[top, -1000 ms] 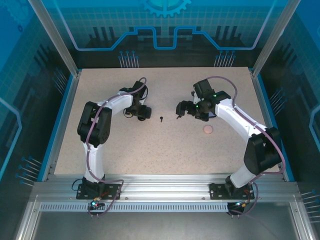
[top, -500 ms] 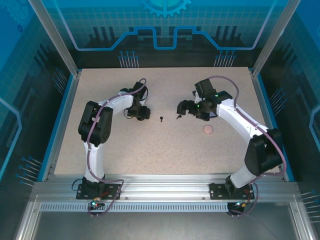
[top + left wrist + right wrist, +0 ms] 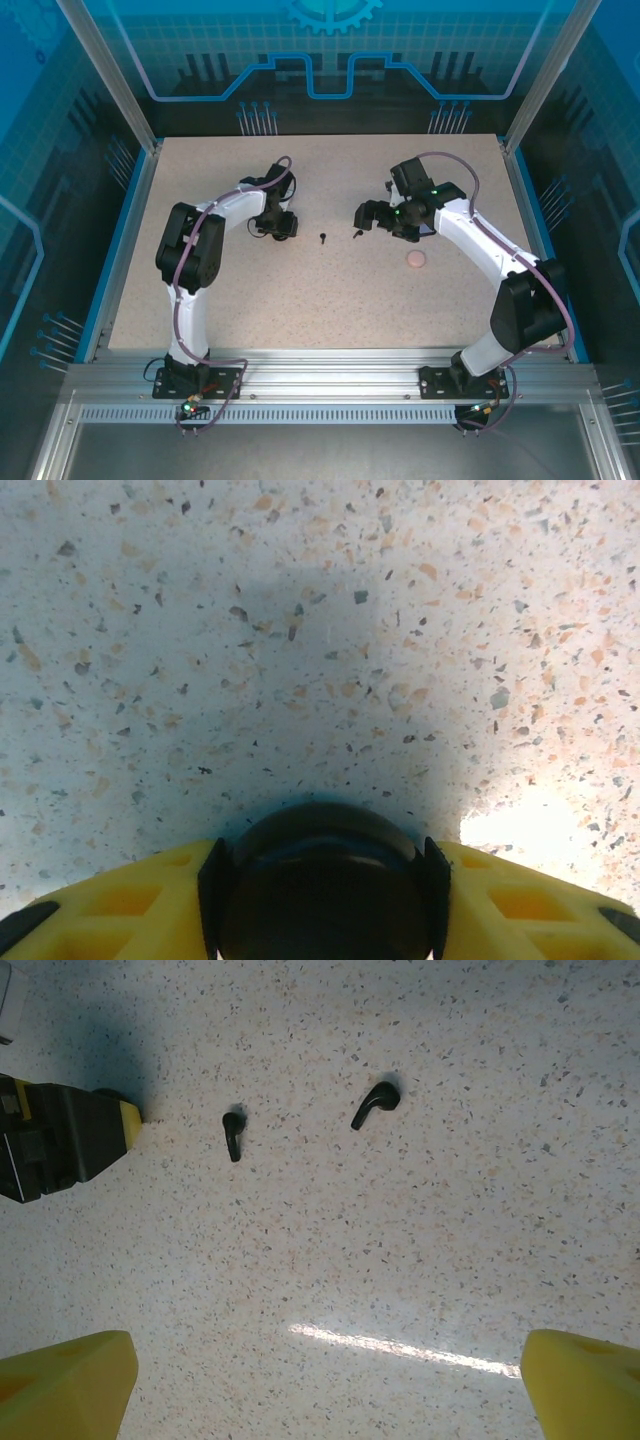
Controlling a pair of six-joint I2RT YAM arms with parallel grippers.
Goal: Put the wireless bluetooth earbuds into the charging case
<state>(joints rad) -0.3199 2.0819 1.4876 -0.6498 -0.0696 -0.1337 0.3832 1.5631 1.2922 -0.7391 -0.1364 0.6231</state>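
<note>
- Speckled tabletop (image 3: 250, 300): two black earbuds lie loose mid-table, one (image 3: 233, 1134) near the other (image 3: 375, 1104).
- left gripper (image 3: 322, 910): pads pressed against both sides of the round black case (image 3: 320, 845).
- right gripper (image 3: 330, 1370): jaws wide apart, poised above the earbuds.

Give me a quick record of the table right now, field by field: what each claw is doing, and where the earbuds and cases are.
left claw: closed around black round case, pads against its sides
right claw: open, empty, above the table
first black earbud: loose on table, nearer left claw
second black earbud: loose, apart from first
pink round case: on table, untouched
</note>
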